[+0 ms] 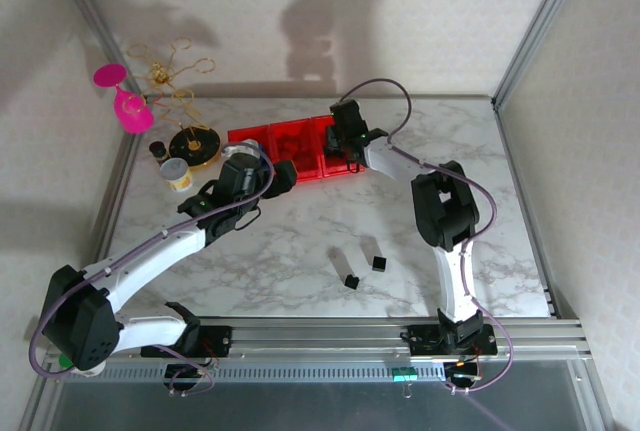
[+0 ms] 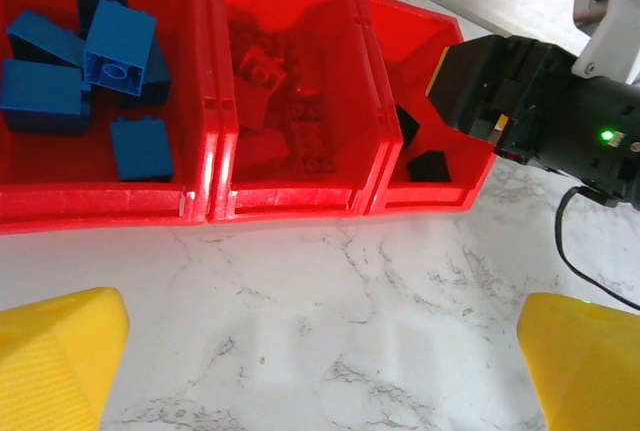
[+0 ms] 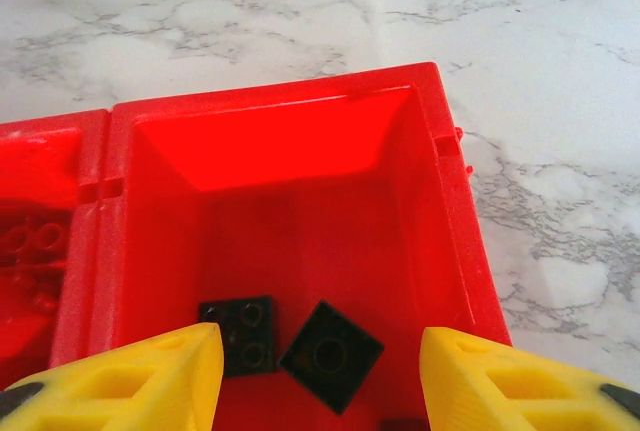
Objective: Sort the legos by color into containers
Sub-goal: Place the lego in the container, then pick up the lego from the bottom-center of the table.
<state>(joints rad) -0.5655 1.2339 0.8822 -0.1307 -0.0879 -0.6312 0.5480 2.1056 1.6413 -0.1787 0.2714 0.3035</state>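
Three joined red containers (image 1: 290,151) stand at the back of the marble table. The left bin (image 2: 200,151) holds blue legos (image 2: 85,81), the middle one red legos (image 2: 270,101). My right gripper (image 3: 320,371) hangs open over the right bin (image 3: 455,201), nothing between its yellow fingers (image 3: 150,376). Under it three black legos (image 3: 240,331) lie on the bin floor. Open too, my left gripper (image 2: 320,361) hovers over bare marble just in front of the bins. Two more black legos (image 1: 378,263) lie loose near the table's middle front.
At the back left stand a small yellow-and-white cup (image 1: 177,173), a black and gold disc (image 1: 195,146), a pink glass (image 1: 125,101) and a gold wire stand (image 1: 170,71). The right arm's wrist (image 2: 520,101) reaches over the right bin. Metal frame posts flank the table.
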